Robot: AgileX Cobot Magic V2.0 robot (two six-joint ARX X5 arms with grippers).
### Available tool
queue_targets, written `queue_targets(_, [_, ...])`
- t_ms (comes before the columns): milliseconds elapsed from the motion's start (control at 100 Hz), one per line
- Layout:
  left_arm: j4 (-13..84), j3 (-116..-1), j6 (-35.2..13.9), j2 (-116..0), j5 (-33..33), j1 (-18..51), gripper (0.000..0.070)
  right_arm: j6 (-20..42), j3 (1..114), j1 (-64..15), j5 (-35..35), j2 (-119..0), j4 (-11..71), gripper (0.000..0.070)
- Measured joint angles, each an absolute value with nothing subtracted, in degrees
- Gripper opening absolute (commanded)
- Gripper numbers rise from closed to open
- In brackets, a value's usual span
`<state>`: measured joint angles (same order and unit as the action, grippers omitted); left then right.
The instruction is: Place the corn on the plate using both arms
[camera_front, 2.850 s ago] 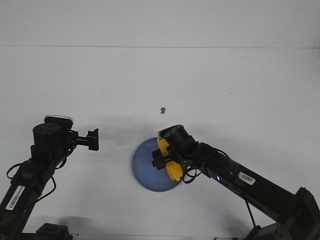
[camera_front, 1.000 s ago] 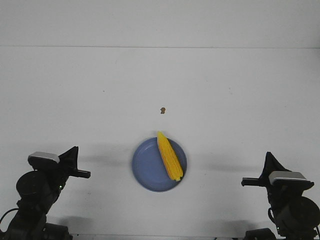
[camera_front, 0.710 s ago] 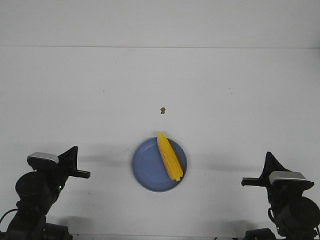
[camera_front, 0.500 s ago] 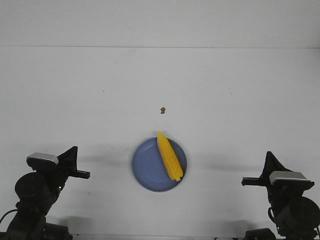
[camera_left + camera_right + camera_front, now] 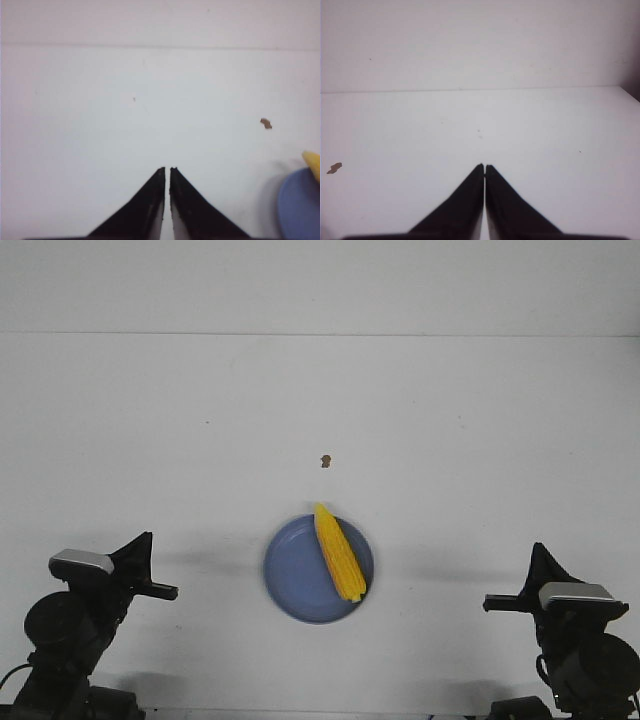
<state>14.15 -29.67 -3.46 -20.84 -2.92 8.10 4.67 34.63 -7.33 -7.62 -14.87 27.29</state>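
left arm [image 5: 70,625]: folded back low, claw [image 5: 167,172] closed | right arm [image 5: 580,640]: folded back low, claw [image 5: 484,169] closed

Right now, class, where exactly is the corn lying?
In the front view, the corn lies on the right half of the blue plate, near the table's front middle, its tip over the far rim toward the brown speck.

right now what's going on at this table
Nothing is being handled. The bright yellow husked corn cob lies on the round periwinkle-blue plate, its pointed tip reaching just past the far rim. The left gripper and right gripper are both pulled back to the near corners, fingers shut and empty. A tiny brown speck sits on the white table beyond the plate.
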Motion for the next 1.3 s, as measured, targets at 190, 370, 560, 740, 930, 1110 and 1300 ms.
queue_targets(190, [5.0,-21.3,-2.1,-13.7,-2.9,6.8,0.0015,4.7,34.6,-7.3,-7.6,-14.9,27.3,0.0009])
queue_targets(370, [-1.0,-10.9,-2.0,-5.7,-2.9,5.3,0.0015,4.7,34.6,-7.3,-7.6,-14.9,27.3,0.0009])
queue_targets(560, [-1.6,-5.3,-2.0,-0.3,-2.9,4.4,0.0015,4.7,34.6,-7.3,-7.6,-14.9,27.3,0.0009])
queue_targets(740, [-3.2,-3.1,-2.0,-0.3,-2.9,4.1,0.0015,4.7,34.6,-7.3,-7.6,-14.9,27.2,0.0009])
queue_targets(930, [-6.2,-2.1,-2.0,-0.3,-2.9,4.1,0.0015,4.7,34.6,-7.3,-7.6,-14.9,27.2,0.0009])
queue_targets(1110, [-9.1,-1.9,-2.0,-0.3,-2.9,4.1,0.0015,4.7,34.6,-7.3,-7.6,-14.9,27.2,0.0009])
queue_targets(1300, [-8.9,-1.9,-2.0,-0.3,-2.9,4.1,0.0015,4.7,34.6,-7.3,-7.6,-14.9,27.2,0.0009])
